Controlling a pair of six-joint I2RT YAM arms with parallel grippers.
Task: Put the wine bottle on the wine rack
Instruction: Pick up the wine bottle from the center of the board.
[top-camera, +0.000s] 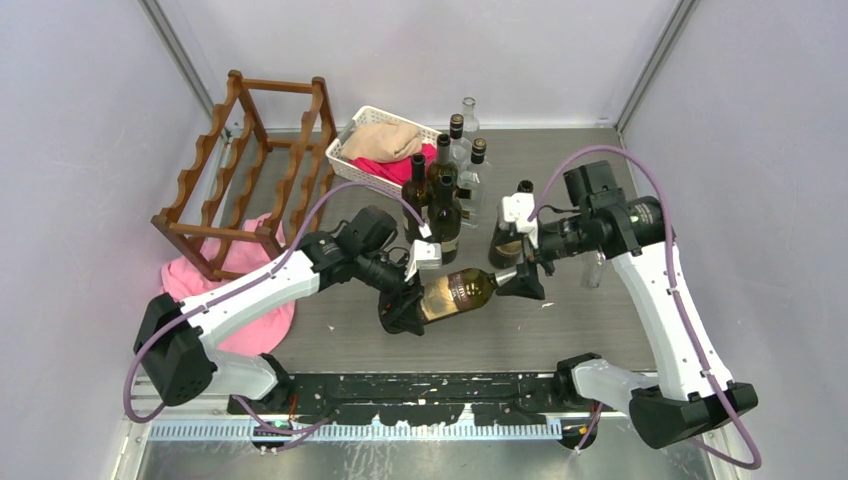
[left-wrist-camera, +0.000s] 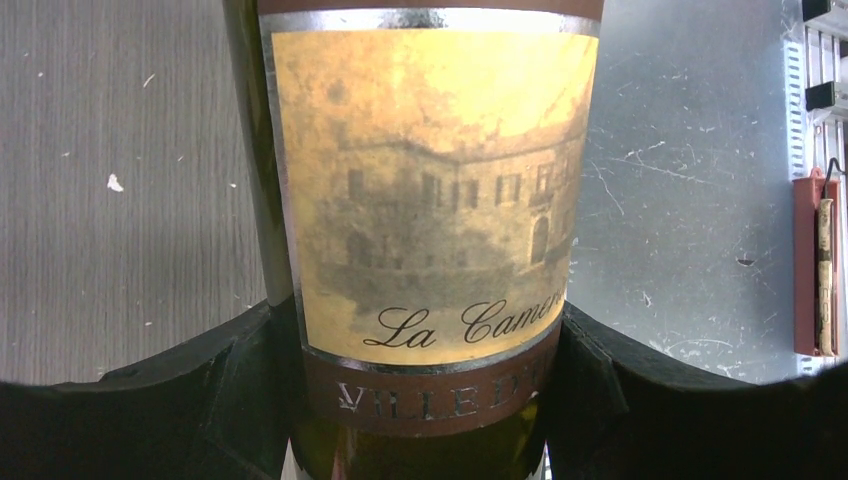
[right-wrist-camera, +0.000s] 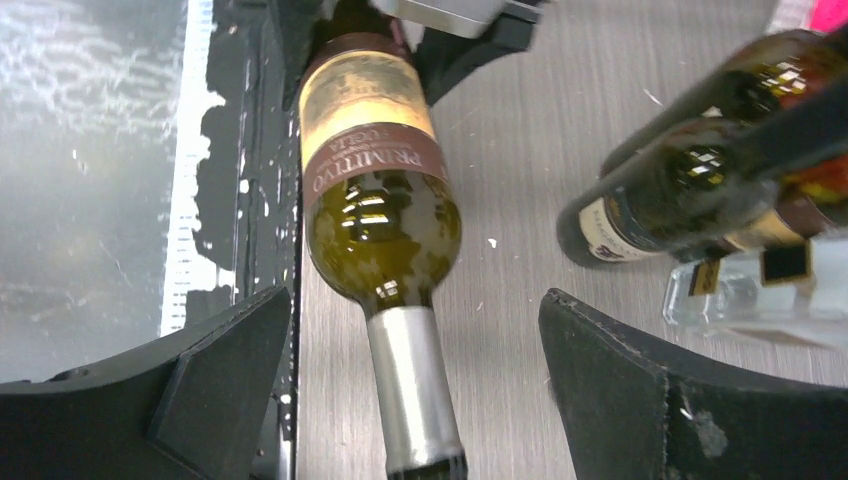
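Dark green glass, cream label: wine bottle (top-camera: 458, 292), held on its side above the front middle of the table (top-camera: 560, 330). Its long axis runs left to right, base toward the left arm and silver-capped neck toward the right arm. It hangs well clear of the table.

Left gripper (top-camera: 405, 305): closed around the bottle's body at the lower edge of the label, one black finger (left-wrist-camera: 200, 400) pressed on each side.

Right gripper (right-wrist-camera: 415, 370): fingers spread wide. The neck lies between them, touching neither.

Wine rack (top-camera: 250, 170): reddish-brown wood, wavy rails, no bottles on it. It stands at the back left, well apart from the bottle and on the left arm's side. That arm is the nearer one and has the grip, so the carry would likely go back and to the left, probably with the bottle turned to lie across the rails.

Basket (top-camera: 345, 150): white plastic, just right of the rack, holding a beige cloth (top-camera: 385, 140) and a hot pink cloth (top-camera: 405, 168).

Standing bottles (top-camera: 440, 200): a cluster of dark and clear ones behind the held bottle.

Pink cloth (top-camera: 185, 278): on the table at the rack's foot.
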